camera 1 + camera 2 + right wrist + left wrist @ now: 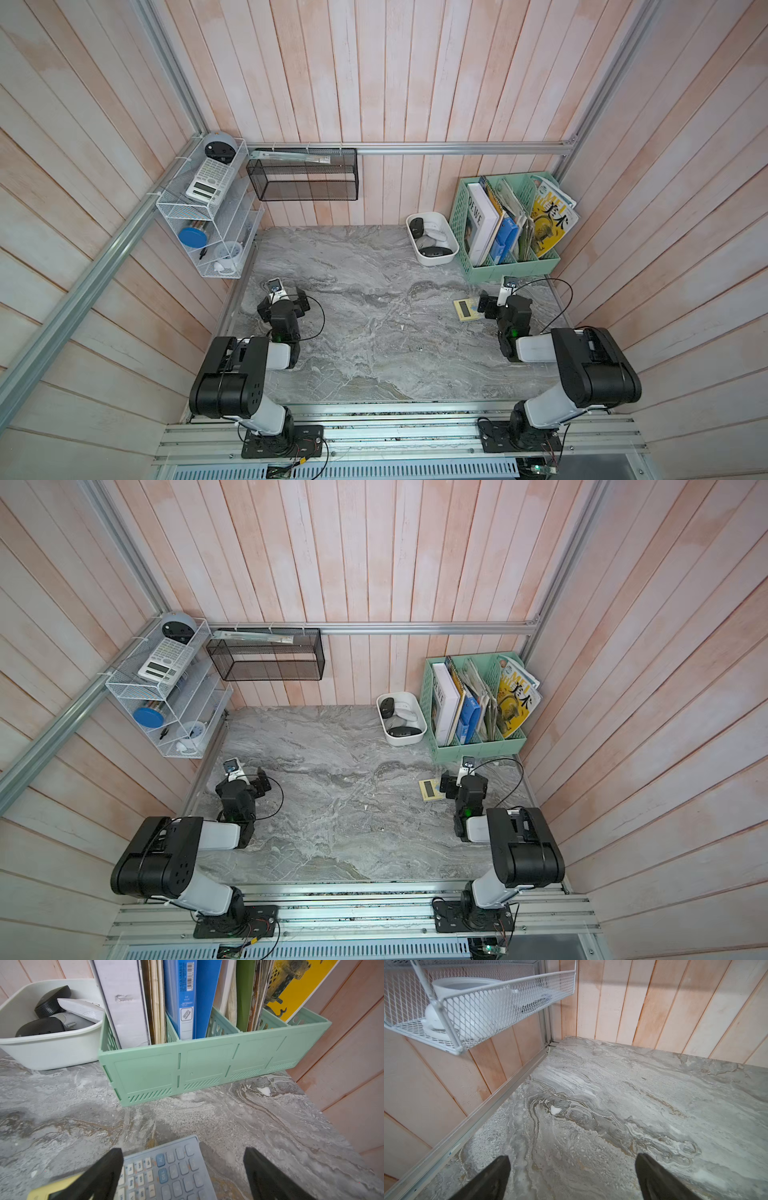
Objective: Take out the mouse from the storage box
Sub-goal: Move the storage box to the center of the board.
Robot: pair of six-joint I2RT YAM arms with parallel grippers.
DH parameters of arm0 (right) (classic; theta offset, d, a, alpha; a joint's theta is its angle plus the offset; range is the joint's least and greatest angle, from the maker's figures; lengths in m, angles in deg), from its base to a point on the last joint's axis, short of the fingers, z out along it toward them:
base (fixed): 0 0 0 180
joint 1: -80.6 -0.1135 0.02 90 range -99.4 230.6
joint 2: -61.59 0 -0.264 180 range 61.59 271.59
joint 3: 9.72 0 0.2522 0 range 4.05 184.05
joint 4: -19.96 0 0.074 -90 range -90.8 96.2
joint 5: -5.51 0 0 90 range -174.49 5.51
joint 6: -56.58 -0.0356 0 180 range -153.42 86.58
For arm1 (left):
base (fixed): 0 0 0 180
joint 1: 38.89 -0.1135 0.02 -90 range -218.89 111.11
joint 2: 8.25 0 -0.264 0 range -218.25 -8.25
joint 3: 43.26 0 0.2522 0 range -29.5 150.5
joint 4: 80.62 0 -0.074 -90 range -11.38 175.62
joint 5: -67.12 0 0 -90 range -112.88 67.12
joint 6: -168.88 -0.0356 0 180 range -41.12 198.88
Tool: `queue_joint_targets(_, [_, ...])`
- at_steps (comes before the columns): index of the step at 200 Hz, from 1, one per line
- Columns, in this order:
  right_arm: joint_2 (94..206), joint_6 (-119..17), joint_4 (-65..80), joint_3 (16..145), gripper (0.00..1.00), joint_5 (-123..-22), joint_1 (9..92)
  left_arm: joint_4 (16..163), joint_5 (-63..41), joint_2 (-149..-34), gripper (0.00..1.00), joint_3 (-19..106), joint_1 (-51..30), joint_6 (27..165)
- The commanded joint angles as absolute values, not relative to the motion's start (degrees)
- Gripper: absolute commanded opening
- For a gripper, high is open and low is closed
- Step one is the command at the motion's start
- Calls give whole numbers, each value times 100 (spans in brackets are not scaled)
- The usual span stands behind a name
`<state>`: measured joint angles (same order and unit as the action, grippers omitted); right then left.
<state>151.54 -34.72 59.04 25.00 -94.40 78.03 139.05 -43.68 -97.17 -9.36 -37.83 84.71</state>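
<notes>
The storage box [439,260] is a shallow white tub at the back right of the marble table, seen in both top views [406,742] and in the right wrist view [52,1053]. Several mice lie in it: a black mouse [434,252] at the near end, another black one [417,227] at the far end, and white and grey ones between [81,1008]. My right gripper [183,1148] stands open and empty low over a calculator [166,1169], short of the box. My left gripper [573,1155] is open over bare table at the left.
A mint-green file holder [511,268] full of books and magazines stands right beside the box. A black wire mesh basket [305,174] hangs on the back wall. A white wire shelf [208,216] with a cup and calculator overhangs the left edge.
</notes>
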Motion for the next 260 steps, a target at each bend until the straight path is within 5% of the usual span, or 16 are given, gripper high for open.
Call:
queue_joint_targets(1, [15096,-3527,5923,2557,98,-9337,7834,13996,-4345,-9766,100,-874,-3775,8495])
queue_joint_targets(130, [15044,-3464,5966,2508,97,-9122,7834,14962,-4078,-9731,100,-1386,-3771,8372])
queue_joint_targets(169, [13712,-2914,5373,2200,97,-8500,7580,15119,-4811,-8556,100,-1926,-3014,7659])
queue_joint_targets(189, [12865,-2867,4946,2044,97,-8858,7210,14321,-5068,-7409,100,-1955,-2518,7514])
queue_joint_targets(218, [11516,-3799,3126,2502,98,-8679,6905,11569,-4862,-5745,100,-1239,-2449,9009])
queue_joint_targets(245, [10601,-5336,1035,3169,98,-8853,6920,8974,-5278,-5241,100,-331,-2465,11146])
queue_joint_targets(260, [10257,-6215,236,3283,98,-9198,7012,7801,-4682,-5211,100,103,-2566,11428])
